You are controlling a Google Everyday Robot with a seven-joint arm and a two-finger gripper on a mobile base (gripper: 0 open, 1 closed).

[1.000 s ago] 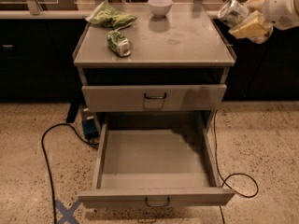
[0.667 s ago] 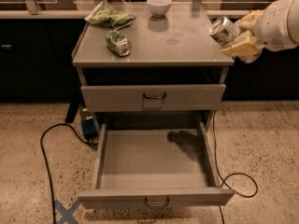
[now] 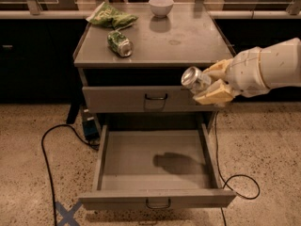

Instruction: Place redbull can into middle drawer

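The redbull can (image 3: 194,79), slim and silver, is held tilted on its side in my gripper (image 3: 210,83), whose pale fingers (image 3: 215,93) are shut around it. The gripper hangs in front of the cabinet's right side, level with the upper drawer front and above the right part of the middle drawer (image 3: 157,199). That drawer is pulled fully open, grey, shallow and bare inside, with a dark wire handle on its front. The can's shadow falls on the drawer floor.
The upper grey drawer (image 3: 155,98) is closed. On the cabinet top (image 3: 188,41) lie a green can (image 3: 120,43) on its side, a green chip bag (image 3: 112,17) and a white bowl (image 3: 161,6). Black cables (image 3: 47,149) trail on the speckled floor at both sides.
The gripper with the can has moved down and to the left, from beside the cabinet top to in front of the upper drawer, above the open drawer.
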